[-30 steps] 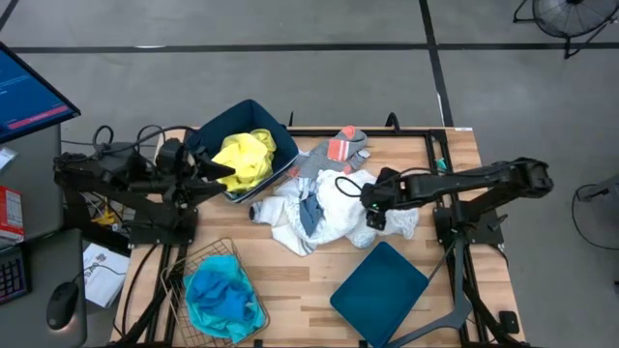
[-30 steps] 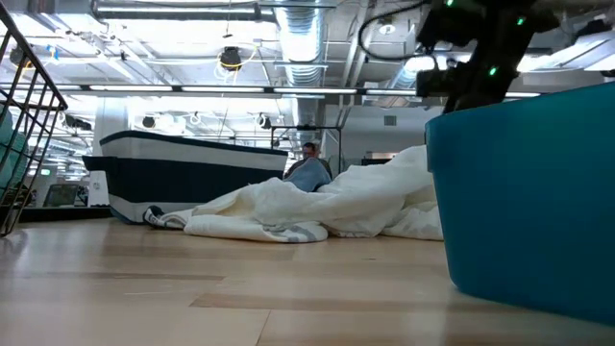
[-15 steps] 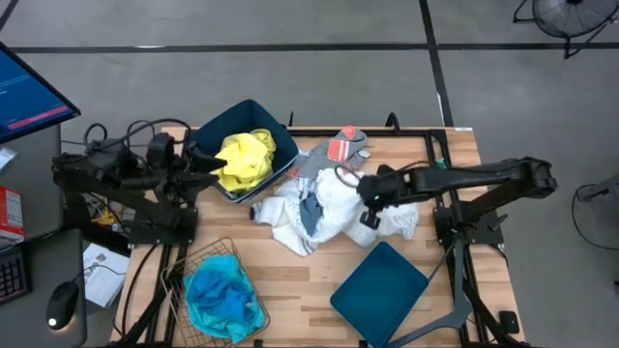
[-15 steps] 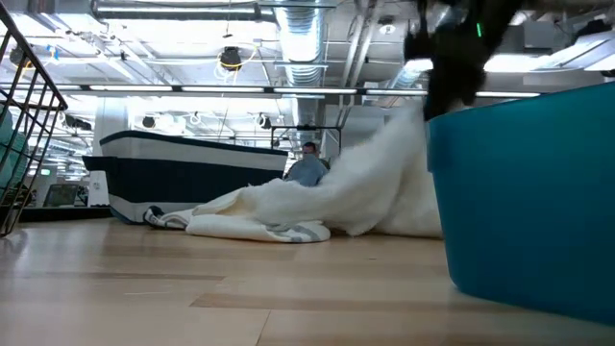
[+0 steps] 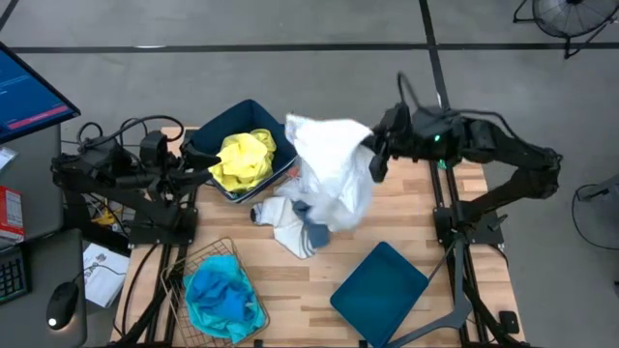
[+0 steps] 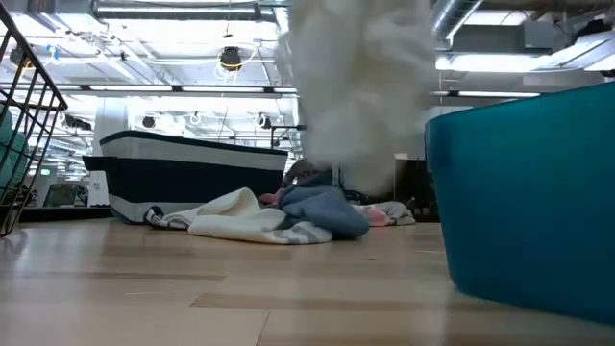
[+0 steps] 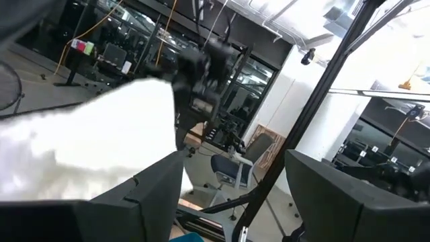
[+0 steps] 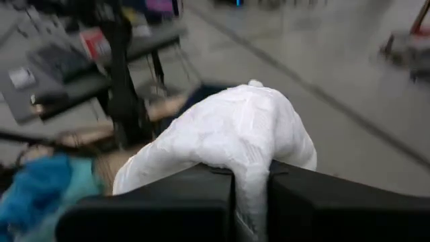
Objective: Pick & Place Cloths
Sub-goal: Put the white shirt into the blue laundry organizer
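Nearest you in the low view, bare wood planks of the table are lying open in front of the teal bin, whose wall is filling the right side. In the high view that bin is sitting at the table's front right, and the wire mesh basket at the front left corner is holding the turquoise garment.

Mid-table, you are seeing a low heap: a white cloth with a grey-blue piece bunched against it. Bare board is showing between this heap and both front containers.

Above the heap, your right gripper is holding a large white garment clamped between its 2 fingers; the right wrist view shows the fabric pinched there and draping over them. The garment is hanging clear of the heap, its lower edge dangling over the table centre.

Farther back, the dark blue bin at the rear left is holding the yellow cloth. Your left gripper is waiting high above that bin's left rim, its fingers spread apart with nothing between them.
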{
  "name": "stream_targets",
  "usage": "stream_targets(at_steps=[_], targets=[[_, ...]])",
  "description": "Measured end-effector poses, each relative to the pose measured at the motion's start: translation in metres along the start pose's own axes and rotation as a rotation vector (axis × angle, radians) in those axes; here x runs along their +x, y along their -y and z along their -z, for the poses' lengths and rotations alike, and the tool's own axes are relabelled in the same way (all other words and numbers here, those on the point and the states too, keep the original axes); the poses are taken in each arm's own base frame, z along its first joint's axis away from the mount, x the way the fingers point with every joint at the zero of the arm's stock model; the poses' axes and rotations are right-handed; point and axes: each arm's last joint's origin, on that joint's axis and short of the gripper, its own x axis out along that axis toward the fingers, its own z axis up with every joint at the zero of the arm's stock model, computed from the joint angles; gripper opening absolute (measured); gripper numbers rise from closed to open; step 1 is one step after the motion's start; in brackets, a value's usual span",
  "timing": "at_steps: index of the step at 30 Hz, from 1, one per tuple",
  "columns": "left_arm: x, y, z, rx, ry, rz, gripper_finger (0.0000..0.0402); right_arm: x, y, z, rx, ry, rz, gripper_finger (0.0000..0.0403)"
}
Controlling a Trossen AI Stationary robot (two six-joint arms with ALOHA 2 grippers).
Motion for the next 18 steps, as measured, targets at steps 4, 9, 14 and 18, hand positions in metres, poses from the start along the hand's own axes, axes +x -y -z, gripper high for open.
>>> stream_targets(at_steps=[4,9,14,18], targets=[[0.000,0.000,0.000,0.000,0.001,0.001,0.0245,0.005,-0.005,-0.032,-0.049,0.160,-0.011,0.0001],[-0.008,-0.001,-0.005,-0.008,0.022,0.011,0.0245,0.039,-0.006,-0.054,-0.109,0.229,0.004,0.0001],[-0.017,-0.002,-0.010,-0.019,0.048,0.024,0.0245,0.098,-0.009,-0.065,-0.170,0.310,0.021,0.0000],[-0.024,-0.002,-0.013,-0.023,0.051,0.056,0.0245,0.141,-0.004,-0.072,-0.204,0.410,0.073,0.0000]])
